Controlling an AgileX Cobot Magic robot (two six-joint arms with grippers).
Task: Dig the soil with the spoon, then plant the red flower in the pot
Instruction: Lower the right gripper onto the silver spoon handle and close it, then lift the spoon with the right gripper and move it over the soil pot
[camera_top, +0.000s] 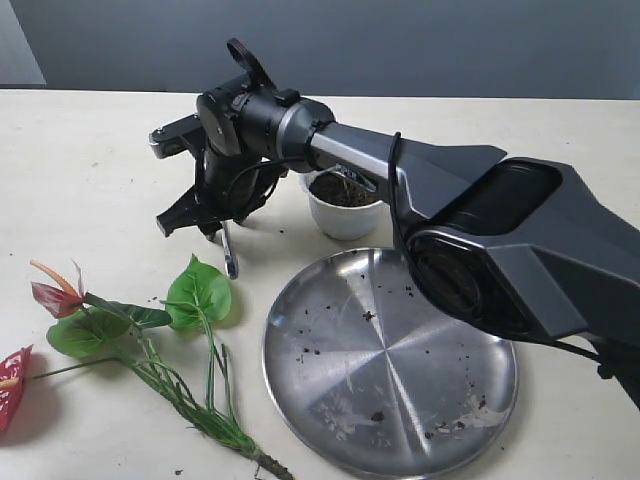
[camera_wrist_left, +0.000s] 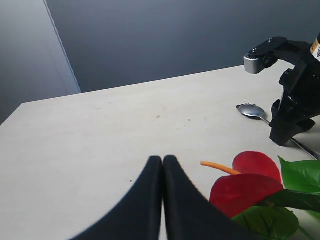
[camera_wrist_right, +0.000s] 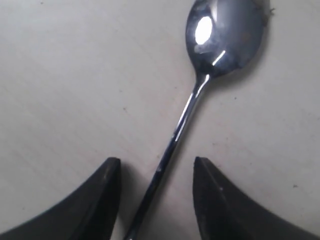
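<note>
The spoon (camera_top: 229, 255) lies flat on the table, left of the pot. In the right wrist view its bowl (camera_wrist_right: 225, 35) points away and its thin handle runs between the two fingers. My right gripper (camera_wrist_right: 156, 160) is open and straddles the handle without gripping it; it reaches across to the left (camera_top: 195, 228). The white pot (camera_top: 345, 222) holds dark soil (camera_top: 340, 190), partly hidden behind the arm. The red flower (camera_top: 55, 298) lies on the table at the front left, with green leaves (camera_top: 200, 290) and bundled stems (camera_top: 190, 400). My left gripper (camera_wrist_left: 162, 160) is shut and empty, beside a red bloom (camera_wrist_left: 242, 190).
A large round steel plate (camera_top: 390, 360), speckled with soil crumbs, lies in front of the pot at the centre right. The right arm's body (camera_top: 480, 240) spans over the pot and the plate's far edge. A grey wall stands behind the table.
</note>
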